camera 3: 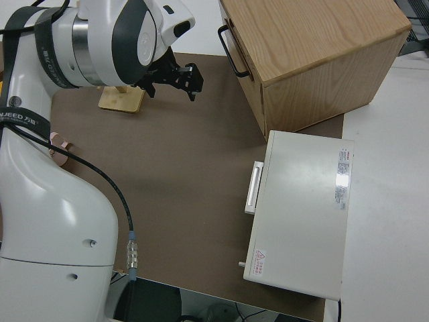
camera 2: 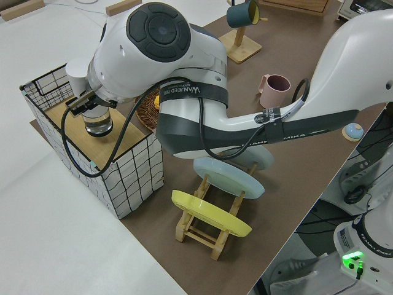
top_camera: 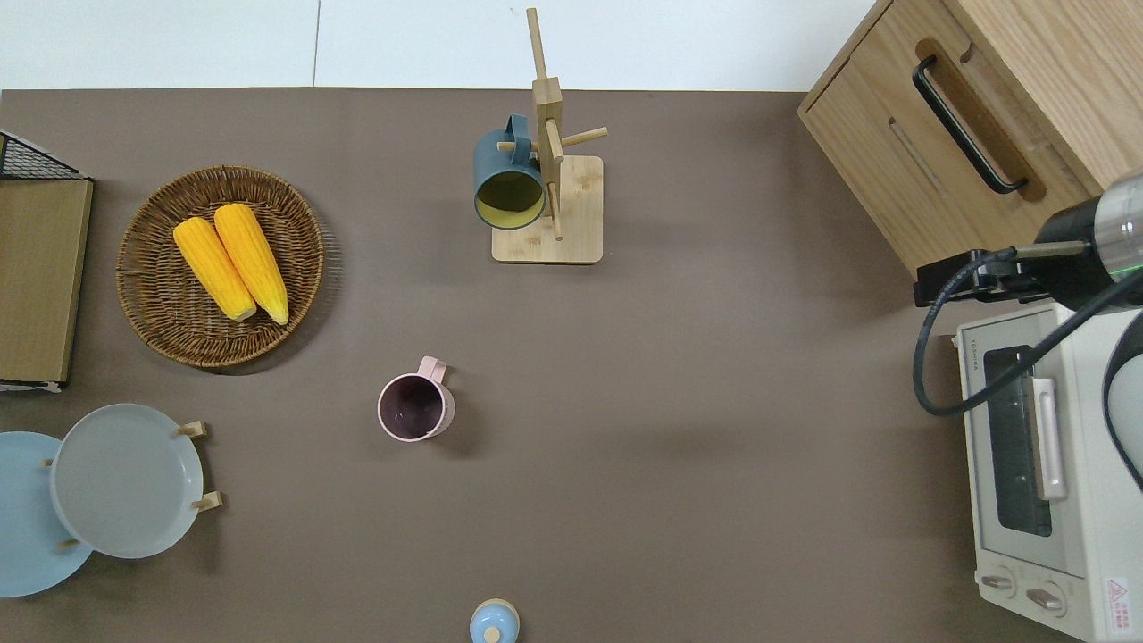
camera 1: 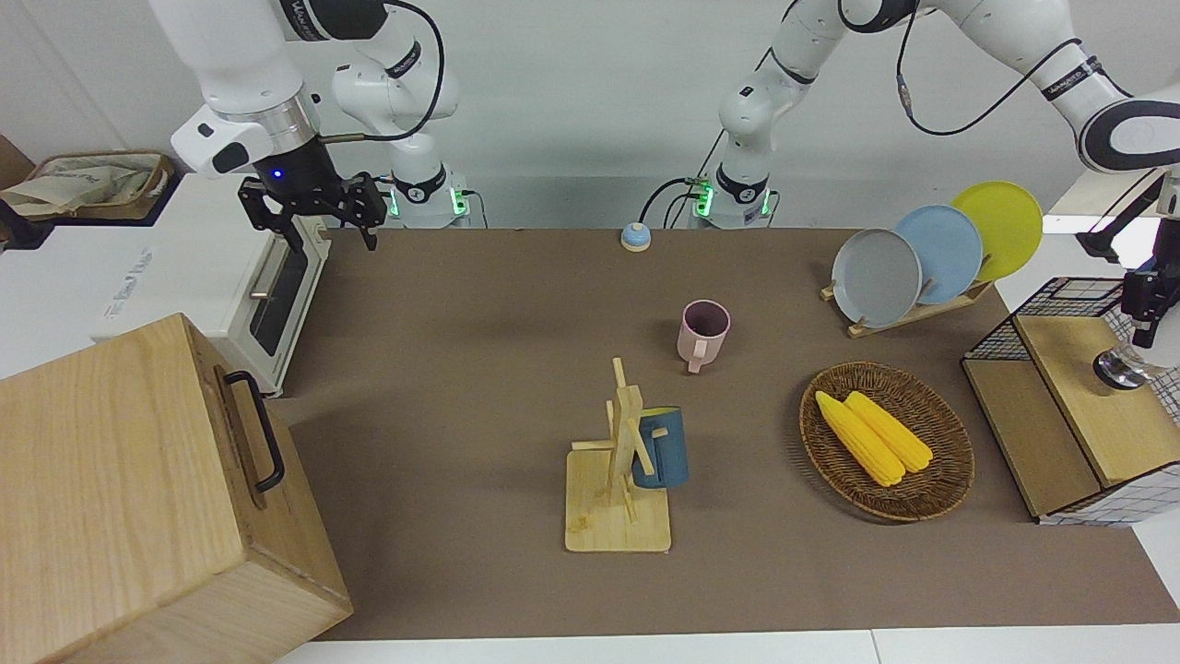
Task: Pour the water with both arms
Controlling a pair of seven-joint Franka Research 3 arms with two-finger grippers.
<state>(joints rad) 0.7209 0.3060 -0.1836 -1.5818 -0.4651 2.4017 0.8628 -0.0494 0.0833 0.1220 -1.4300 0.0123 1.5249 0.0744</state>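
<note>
We watch the left gripper down by the glass at the wire shelf, fingers unreadable; the right gripper hangs open, well apart.

Right gripper raised, pointing down, fingers spread apart. Left gripper lowered at left end of table, fingers unclear.

We see a robotics laboratory staged as a mock kitchen. Two white jointed arms stand bolted at the edge of a counter covered with a brown mat, against bare white walls. Kitchen props fill it: a toaster oven, a plate rack, a mug tree, a basket of corn and a pink mug.
</note>
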